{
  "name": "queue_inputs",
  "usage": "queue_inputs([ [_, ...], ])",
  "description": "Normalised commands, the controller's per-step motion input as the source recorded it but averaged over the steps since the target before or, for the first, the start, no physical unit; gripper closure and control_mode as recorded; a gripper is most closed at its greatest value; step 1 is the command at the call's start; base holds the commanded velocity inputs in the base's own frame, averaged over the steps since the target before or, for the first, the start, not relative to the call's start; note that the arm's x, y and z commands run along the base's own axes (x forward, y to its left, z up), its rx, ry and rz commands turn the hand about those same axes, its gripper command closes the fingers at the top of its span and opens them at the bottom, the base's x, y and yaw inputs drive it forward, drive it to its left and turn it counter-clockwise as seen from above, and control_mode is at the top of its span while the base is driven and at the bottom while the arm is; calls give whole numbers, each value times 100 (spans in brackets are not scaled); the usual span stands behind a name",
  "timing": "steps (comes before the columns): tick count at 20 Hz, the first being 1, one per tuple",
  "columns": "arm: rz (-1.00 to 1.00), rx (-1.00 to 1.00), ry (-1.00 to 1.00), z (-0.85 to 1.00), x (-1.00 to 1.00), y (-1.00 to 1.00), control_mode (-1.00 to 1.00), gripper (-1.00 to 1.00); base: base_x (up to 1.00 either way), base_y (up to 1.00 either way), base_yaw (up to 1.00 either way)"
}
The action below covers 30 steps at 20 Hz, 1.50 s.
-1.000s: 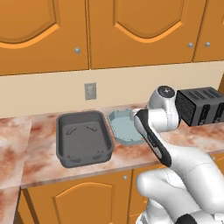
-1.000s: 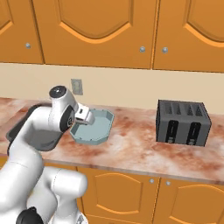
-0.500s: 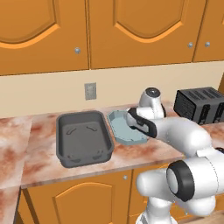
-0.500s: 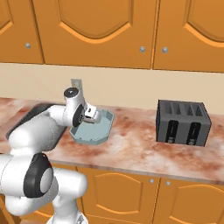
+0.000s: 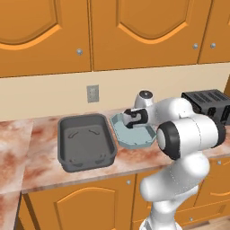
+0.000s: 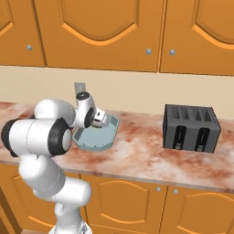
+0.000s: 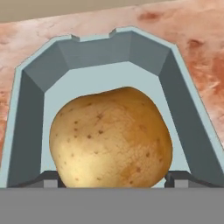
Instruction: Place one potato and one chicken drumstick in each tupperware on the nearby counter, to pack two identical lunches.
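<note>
hand view puts the potato (image 7: 111, 138) nearest of all, a big golden-brown lump sitting between the tool's two dark finger tips (image 7: 49, 179), which stand wide, one at each flank of it. whether the pads are gripping it or have only just let go is hard to tell from this angle; i judge it is most likely held, with the jaws spread wide only because the potato is so broad. beyond it lies the pale floor of the teal tupperware (image 7: 30, 109), its grey inner walls rising on both sides and at the back, so the potato hangs inside the rim's outline. in the left base view the tool (image 5: 133, 117) reaches low over that same container (image 5: 134, 134), with the dark grey tray (image 5: 85, 141) just beside it on the tabletop (image 5: 40, 161), apparently empty. to do this step well, lower the potato until it rests on the floor, near the middle, then open fully and lift straight up so the fingers clear the walls. leave room along one side for a drumstick. farther off stands the black toaster (image 6: 191, 128).
</note>
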Motion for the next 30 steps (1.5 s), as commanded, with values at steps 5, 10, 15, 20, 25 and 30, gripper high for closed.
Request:
queue_inputs([
  [5, 0, 0, 9, -32, 60, 3, -100, 100, 0, 0, 0],
  [10, 0, 0, 9, -33, 40, 0, -100, 100, 0, 0, 0],
  [15, 0, 0, 5, -23, 44, 5, -100, -100, 0, 0, 0],
  [20, -6, 0, 0, 5, 8, 0, -100, -100, 0, 0, 0],
  [25, -6, 0, 0, 0, -7, 0, -100, -100, 0, 0, 0],
  [30, -8, 0, 0, 1, -7, 0, -100, -100, 0, 0, 0],
])
